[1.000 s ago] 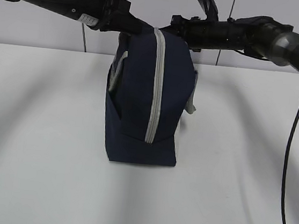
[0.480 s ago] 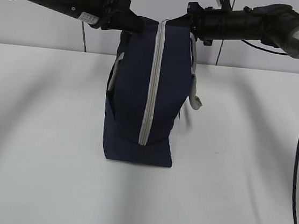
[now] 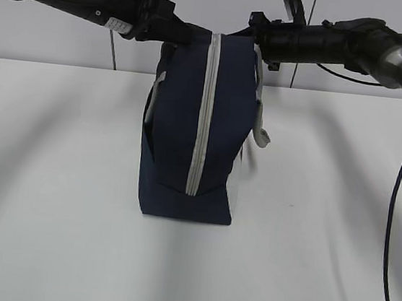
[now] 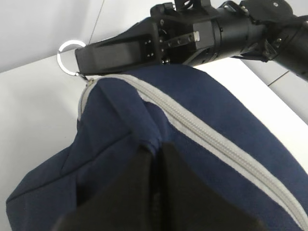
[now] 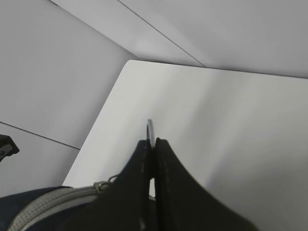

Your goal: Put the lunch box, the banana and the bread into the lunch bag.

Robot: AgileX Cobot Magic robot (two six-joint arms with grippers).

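Two arms meet at the top of the lunch bag (image 3: 196, 128), which stands upright in the middle of the white desk (image 3: 46, 234), zipper (image 3: 203, 114) run shut along its top and down its near end. On the bag's left side, the left end effector (image 4: 154, 192) is pressed nearly together on a fold of navy fabric beside the zipper, so it's pinching the bag itself. Over at the bag's far end, the right end effector (image 5: 153, 149) is clamped fully shut on the thin metal pull ring (image 4: 70, 57) hooked to the slider.

None of the lunch box, banana or bread shows anywhere around the bag; probably they're already inside, but that can't be confirmed.

Handling-wise, the bag looks like soft cloth that sags and folds where it's pinched, so it'll likely slump without support. That ring seems tiny and slick, easy to lose. Best holds are probably a fat fabric fold or the grey strap (image 3: 260, 113) on the bag's right side.
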